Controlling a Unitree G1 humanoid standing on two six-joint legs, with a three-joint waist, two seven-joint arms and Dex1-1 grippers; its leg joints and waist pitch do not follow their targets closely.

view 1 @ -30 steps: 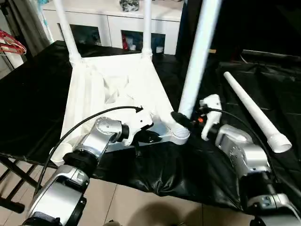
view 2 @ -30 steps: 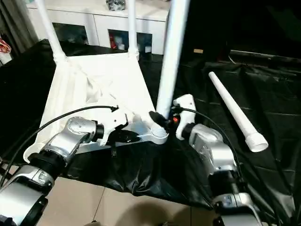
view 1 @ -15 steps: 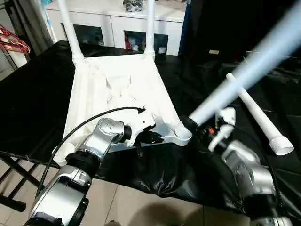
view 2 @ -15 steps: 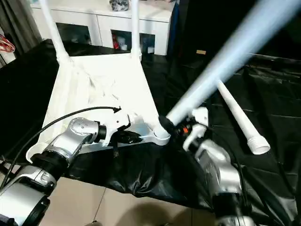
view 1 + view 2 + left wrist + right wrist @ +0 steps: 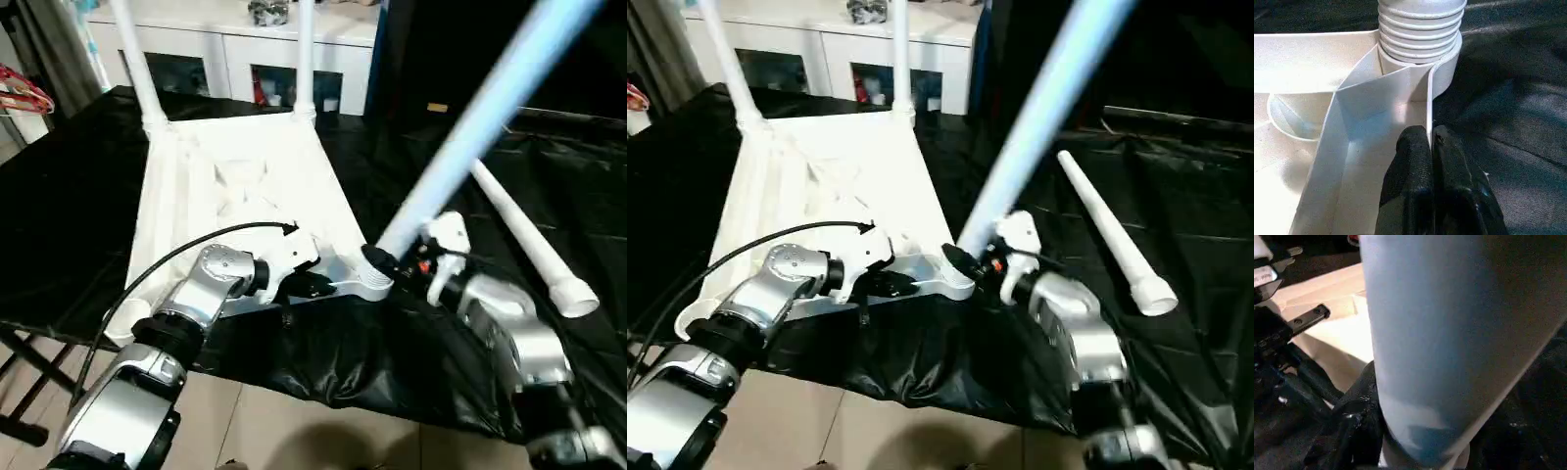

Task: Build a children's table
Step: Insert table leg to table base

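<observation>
The upturned table top (image 5: 245,186) lies far of both grippers. Left gripper (image 5: 1430,142) pinches its near rim; right gripper (image 5: 387,262) clasps a tilted leg (image 5: 470,127) at the near-right corner socket (image 5: 372,282).

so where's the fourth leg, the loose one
The loose leg lies flat on the black cloth at the right, beyond the right gripper and apart from the upturned table top.

Left arm: your silver forearm reaches forward and inward | left gripper (image 5: 1431,147): black fingers pinched tight together on a thin white wall | right gripper (image 5: 380,262): fingers part-spread, clasping a leaning white leg (image 5: 470,122) at its base.
</observation>
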